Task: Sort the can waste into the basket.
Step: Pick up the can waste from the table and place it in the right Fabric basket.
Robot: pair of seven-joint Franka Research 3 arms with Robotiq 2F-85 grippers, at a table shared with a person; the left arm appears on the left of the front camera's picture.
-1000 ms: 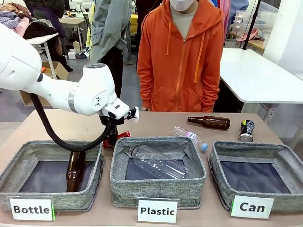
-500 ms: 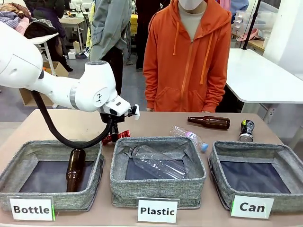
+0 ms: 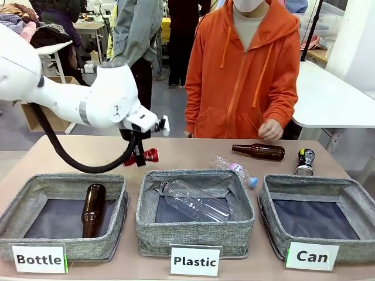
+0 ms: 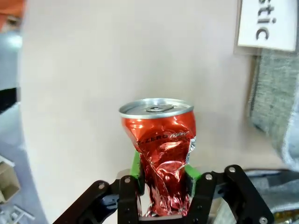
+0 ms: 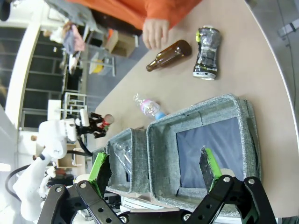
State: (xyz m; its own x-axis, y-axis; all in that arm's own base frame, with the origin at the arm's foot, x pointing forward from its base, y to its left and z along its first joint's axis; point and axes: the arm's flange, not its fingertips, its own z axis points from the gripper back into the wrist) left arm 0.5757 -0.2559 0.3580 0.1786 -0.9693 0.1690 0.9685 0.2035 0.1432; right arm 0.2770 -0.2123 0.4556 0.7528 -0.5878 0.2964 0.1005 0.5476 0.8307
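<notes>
One crushed red can [image 4: 159, 140] is clamped btwn the left gripper's [image 4: 162, 171] green pads [image 4: 136, 164], held clear of the table [image 4: 84, 70] (lid end pointing away from the wrist). Right gripper [image 5: 154, 163]: jaws wide apart, nothing held. Can basket [image 5: 196, 109] lies just beyond its fingers [image 5: 99, 168]; black can [image 5: 206, 58] farther out, beside a brown bottle [image 5: 168, 53].

Reaches in from frame left with the left arm [image 3: 76, 104], left gripper [image 4: 162, 164] pinched on the crushed red can [image 4: 159, 133]; right gripper [image 5: 156, 169] spread wide.

Crushed red can [image 4: 161, 140]: base hidden inside my left gripper [image 4: 162, 173]. Label card [image 4: 266, 23]: edge-cropped, reading only "stic".
</notes>
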